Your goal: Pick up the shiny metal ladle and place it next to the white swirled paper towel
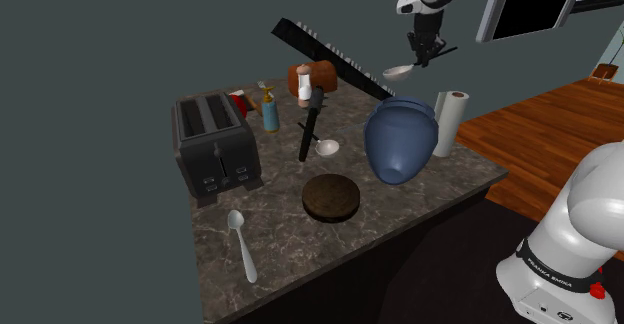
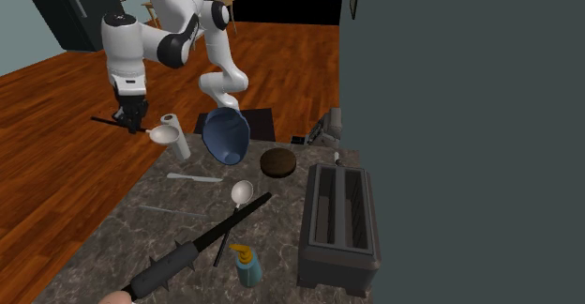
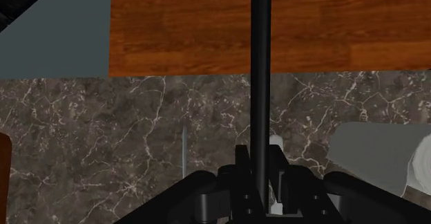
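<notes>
My gripper (image 1: 428, 46) is shut on the thin black handle (image 3: 260, 77) of a ladle and holds it in the air. The ladle's shiny bowl (image 1: 397, 72) hangs level, well clear of the white paper towel roll (image 1: 451, 122). That roll stands upright near the counter's corner, next to a big blue vase (image 1: 400, 137). From the second exterior view the gripper (image 2: 131, 120) hovers past the counter edge, with the ladle bowl (image 2: 163, 134) in front of the roll (image 2: 175, 135) but well clear of it. In the wrist view the roll (image 3: 420, 166) lies off to one side of the gripper (image 3: 261, 182).
On the marble counter (image 1: 280, 227) lie a second ladle with a black handle (image 1: 326, 148), a grey spoon (image 1: 240, 242), a dark round disc (image 1: 331, 197), a black toaster (image 1: 213, 144) and a blue spray bottle (image 1: 270, 110). Wood floor (image 1: 545, 122) lies beyond the edge.
</notes>
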